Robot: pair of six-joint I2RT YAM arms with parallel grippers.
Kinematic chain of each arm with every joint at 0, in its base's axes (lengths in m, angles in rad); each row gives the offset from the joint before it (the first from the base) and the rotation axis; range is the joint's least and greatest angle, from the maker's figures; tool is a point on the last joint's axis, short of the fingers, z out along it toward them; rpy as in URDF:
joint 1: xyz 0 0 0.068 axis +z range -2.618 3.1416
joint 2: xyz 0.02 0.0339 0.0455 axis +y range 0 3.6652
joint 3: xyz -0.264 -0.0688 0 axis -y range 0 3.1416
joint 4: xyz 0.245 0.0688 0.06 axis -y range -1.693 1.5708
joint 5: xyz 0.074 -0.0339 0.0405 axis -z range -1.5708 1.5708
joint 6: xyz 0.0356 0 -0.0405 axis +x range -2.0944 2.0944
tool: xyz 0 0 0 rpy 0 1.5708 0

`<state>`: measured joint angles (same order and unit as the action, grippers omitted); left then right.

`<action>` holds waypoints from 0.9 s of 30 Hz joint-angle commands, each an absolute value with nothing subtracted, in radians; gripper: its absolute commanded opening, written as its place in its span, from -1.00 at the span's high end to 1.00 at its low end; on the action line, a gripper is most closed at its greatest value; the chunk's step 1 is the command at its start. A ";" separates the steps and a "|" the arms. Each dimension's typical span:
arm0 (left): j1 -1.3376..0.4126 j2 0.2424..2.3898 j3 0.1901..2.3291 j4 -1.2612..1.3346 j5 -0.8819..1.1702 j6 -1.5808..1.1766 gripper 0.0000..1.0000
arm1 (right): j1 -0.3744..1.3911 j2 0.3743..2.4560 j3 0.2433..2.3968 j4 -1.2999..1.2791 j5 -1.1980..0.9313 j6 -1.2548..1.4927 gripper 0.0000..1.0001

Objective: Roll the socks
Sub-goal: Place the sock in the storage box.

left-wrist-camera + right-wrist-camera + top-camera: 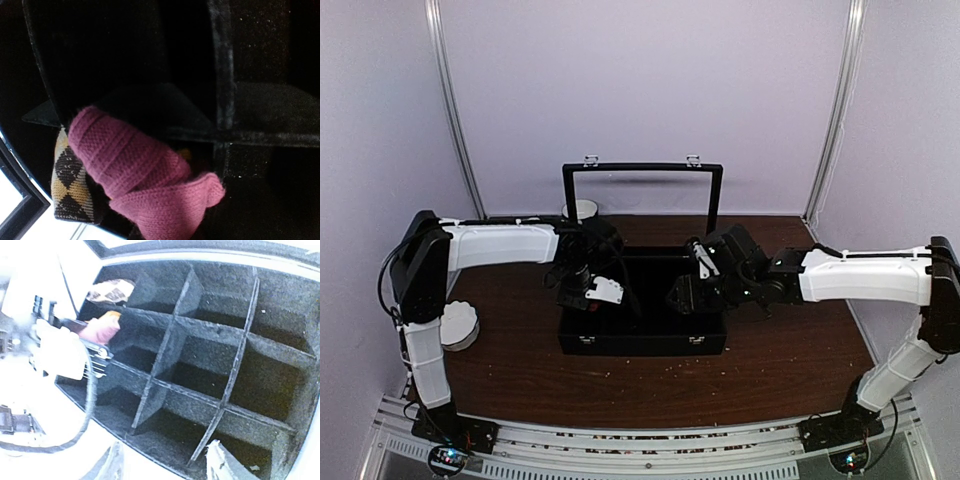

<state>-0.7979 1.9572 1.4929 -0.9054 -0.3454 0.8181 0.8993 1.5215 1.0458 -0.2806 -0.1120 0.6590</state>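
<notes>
As the left gripper (582, 292) hangs over the divided black case (235, 365), jaws pinched narrow on the rolled magenta sock (135, 165), the argyle sock (70, 182) lies just beside it in a corner cell; right gripper (165, 465) gapes wide, empty.

Box (640, 345) access from above only: dividers (170, 340) wall off every cell, raised lid (642, 167) blocks 12 o'clock. Left gripper (582, 285) holding magenta sock (130, 160) sits over the 9 o'clock cells; argyle sock (70, 185) fills a cell just beside. Right gripper (166, 450), jaws apart, hangs over the 3 o'clock half. Worktop (650, 385) at 6 o'clock is open for passage; white roll (460, 325) at 9.
</notes>
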 commanded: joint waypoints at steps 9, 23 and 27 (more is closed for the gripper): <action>-0.802 1.915 1.540 -1.041 -0.280 0.812 0.36 | 0.858 1.445 0.942 -0.163 -0.136 0.696 -0.15; -0.799 1.919 1.788 -1.272 -0.044 0.816 -0.01 | 0.827 1.384 0.887 -0.165 -0.137 0.691 -0.15; -0.795 1.999 1.874 -1.254 -0.042 0.793 -0.02 | 0.827 1.384 0.874 -0.160 -0.145 0.694 -0.15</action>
